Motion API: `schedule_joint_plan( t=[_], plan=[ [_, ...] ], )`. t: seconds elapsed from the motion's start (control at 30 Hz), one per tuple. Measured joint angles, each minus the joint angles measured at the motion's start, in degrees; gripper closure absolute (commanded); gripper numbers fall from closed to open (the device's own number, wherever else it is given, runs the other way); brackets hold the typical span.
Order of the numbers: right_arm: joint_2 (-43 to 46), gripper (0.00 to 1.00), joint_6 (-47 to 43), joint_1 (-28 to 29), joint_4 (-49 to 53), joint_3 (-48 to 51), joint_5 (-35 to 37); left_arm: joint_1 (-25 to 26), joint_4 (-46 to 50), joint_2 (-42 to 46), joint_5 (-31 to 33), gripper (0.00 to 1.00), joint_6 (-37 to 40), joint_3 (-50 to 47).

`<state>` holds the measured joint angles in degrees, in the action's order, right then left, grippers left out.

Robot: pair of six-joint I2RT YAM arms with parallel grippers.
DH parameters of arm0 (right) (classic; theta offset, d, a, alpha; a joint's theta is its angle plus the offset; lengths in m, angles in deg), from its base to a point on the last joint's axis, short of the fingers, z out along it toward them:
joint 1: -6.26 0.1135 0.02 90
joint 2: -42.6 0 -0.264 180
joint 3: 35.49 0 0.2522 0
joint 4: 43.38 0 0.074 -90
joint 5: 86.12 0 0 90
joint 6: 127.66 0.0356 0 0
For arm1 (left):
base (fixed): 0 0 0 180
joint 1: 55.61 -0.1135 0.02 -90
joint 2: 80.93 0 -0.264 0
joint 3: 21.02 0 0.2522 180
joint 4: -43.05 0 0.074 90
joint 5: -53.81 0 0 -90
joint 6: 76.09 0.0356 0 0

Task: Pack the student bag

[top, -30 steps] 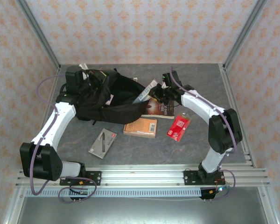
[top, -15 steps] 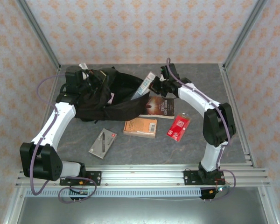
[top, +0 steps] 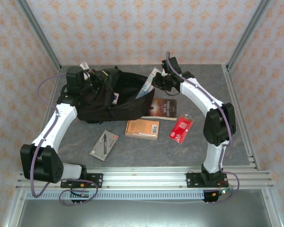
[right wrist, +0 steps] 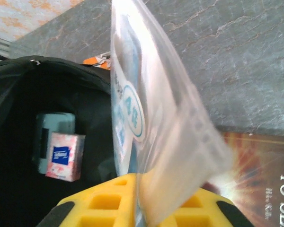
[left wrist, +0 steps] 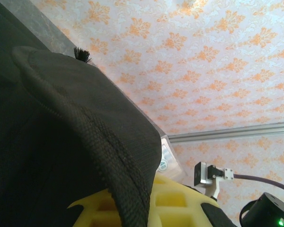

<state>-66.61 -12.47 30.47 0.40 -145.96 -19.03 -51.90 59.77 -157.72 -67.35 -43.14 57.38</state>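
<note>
Left gripper (top: 98, 79) is clamped shut on the black fabric rim of the student bag (top: 118, 101), which lies at the far left of the table (top: 146, 153), and I'm holding its mouth up and open toward the right. Right gripper (top: 157, 81) is pinching a clear pouch (right wrist: 146, 113) by one end, tilted, with the far end poking at the opening. A tissue pack (right wrist: 64, 156) already sits inside. I'd call this the loading step: next I push the floppy pouch well past the rim, then let go. The dark book (top: 163, 109), orange book (top: 142, 128), red packet (top: 181, 128) and grey case (top: 104, 144) wait outside.
</note>
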Motion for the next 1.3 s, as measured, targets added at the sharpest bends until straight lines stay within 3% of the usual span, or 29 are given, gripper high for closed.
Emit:
schedule_joint_plan(
  t=[0.33,0.53,0.7,0.9,1.07,1.3],
  plan=[
    [-6.08,0.77,0.09,0.02,0.42,-4.09,2.75,0.81,0.22,-0.63,0.0,1.0,0.04,0.0],
    [-8.02,0.86,0.26,0.02,0.63,-8.48,4.04,0.81,0.22,-0.63,0.0,1.0,0.04,0.0],
    [-10.19,1.0,-0.07,0.02,1.79,-14.73,4.55,0.81,0.22,-0.63,0.0,1.0,0.04,0.0],
    [-10.88,1.0,-0.15,0.24,1.6,-17.07,3.78,0.81,0.2,-0.63,0.0,1.0,0.04,0.0],
    [-9.29,1.0,5.11,0.44,-2.54,-12.68,1.53,0.81,0.17,-1.05,-0.15,1.0,0.04,0.0],
    [-3.82,1.0,20.92,0.9,-15.3,-2.58,-0.15,1.16,2.01,-2.91,-0.37,1.0,1.11,3.1]
  ],
)
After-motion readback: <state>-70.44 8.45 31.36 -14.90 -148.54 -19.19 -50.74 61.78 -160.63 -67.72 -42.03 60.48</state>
